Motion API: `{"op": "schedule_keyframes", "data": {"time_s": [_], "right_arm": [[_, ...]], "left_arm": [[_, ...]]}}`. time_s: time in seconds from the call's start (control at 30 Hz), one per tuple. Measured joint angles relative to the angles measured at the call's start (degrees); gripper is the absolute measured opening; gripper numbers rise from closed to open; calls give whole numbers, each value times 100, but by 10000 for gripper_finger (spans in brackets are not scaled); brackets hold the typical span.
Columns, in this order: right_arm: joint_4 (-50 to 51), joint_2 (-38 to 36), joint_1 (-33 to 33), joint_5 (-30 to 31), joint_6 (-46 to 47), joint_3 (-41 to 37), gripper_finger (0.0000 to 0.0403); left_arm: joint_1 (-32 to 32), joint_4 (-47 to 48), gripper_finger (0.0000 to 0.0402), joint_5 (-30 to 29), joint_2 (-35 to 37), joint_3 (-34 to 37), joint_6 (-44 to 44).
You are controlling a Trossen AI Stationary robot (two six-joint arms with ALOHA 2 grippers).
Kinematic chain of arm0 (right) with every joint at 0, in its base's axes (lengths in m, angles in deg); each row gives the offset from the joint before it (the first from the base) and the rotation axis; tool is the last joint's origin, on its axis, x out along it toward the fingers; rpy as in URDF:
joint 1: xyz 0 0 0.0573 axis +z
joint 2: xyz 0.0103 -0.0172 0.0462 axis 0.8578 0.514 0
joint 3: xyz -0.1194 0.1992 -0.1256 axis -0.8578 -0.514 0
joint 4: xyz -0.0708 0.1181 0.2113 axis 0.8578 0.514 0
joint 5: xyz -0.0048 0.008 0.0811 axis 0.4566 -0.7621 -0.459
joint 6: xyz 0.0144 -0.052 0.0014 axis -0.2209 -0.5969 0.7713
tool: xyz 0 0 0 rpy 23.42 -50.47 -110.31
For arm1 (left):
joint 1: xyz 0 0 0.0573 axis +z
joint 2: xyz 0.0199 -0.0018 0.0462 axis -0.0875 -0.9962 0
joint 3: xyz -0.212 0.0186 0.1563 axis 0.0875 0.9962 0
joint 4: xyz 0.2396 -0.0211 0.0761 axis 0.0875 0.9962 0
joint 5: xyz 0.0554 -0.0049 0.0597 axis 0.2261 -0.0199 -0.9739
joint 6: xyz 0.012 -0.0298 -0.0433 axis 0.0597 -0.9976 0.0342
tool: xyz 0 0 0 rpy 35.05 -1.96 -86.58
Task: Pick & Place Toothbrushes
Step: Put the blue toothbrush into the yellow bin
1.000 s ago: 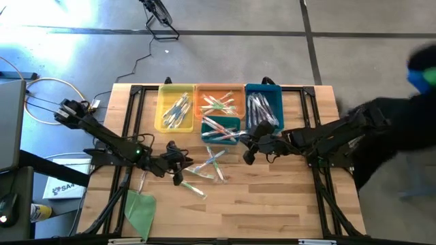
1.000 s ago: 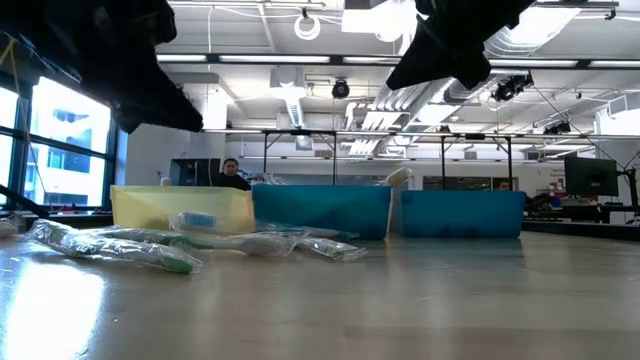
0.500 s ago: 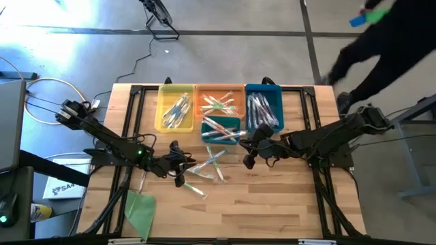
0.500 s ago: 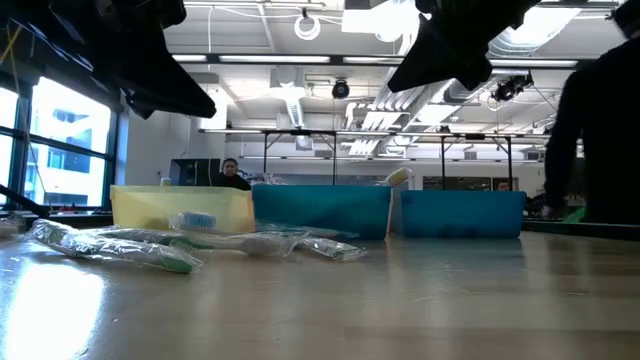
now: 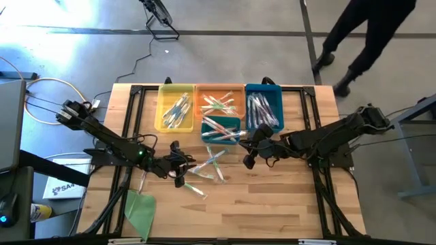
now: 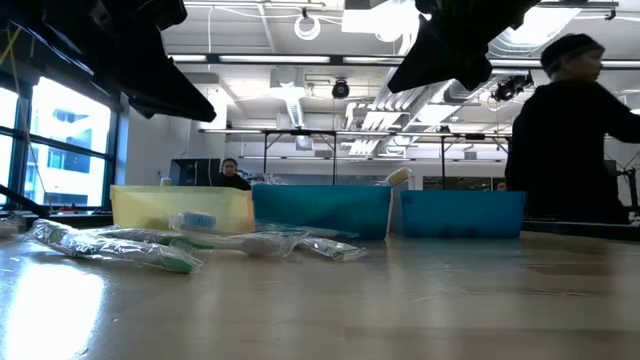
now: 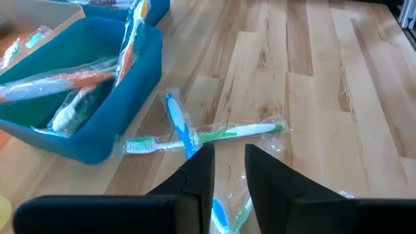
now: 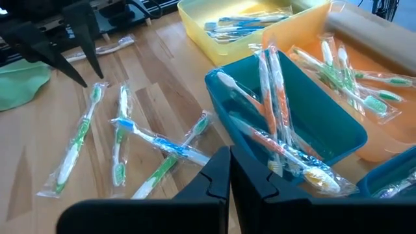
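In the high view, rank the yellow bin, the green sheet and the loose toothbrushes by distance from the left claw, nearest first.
1. Loose toothbrushes: right beside the left claw, on its right, mid-table.
2. Yellow bin: far edge, leftmost bin. It looks only a little nearer than the sheet.
3. Green sheet: on the table's near left corner.

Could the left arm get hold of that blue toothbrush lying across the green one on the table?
Probably yes. The left gripper hangs well above the blue toothbrush, open a little, with nothing between them. The green toothbrush lies crossed with it, so it may come along.
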Motion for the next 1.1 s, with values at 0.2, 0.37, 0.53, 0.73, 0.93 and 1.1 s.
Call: {"op": "schedule_keyframes", "data": {"time_s": [0.2, 0.37, 0.53, 0.73, 0.93, 1.1], "right_arm": [[0, 0, -22, 3, -37, 0, 4], [-4, 0, -125, 4, -44, 0, 4], [-111, 0, -258, 5, -46, 0, 4], [-267, 0, -328, 5, -81, 0, 4], [-304, 0, -328, 3, -311, 0, 4], [-304, 0, -328, 3, -367, 0, 4]], "left_arm": [[2, 16, 132, 0, 0, 0, 184], [4, 26, 165, -73, 0, 0, 195], [164, 22, 166, -287, 0, 0, 153], [557, 38, 159, -83, 0, 0, 191], [797, 35, 159, -47, 0, 0, 236], [872, 0, 159, -1, -2, 0, 235]]}}
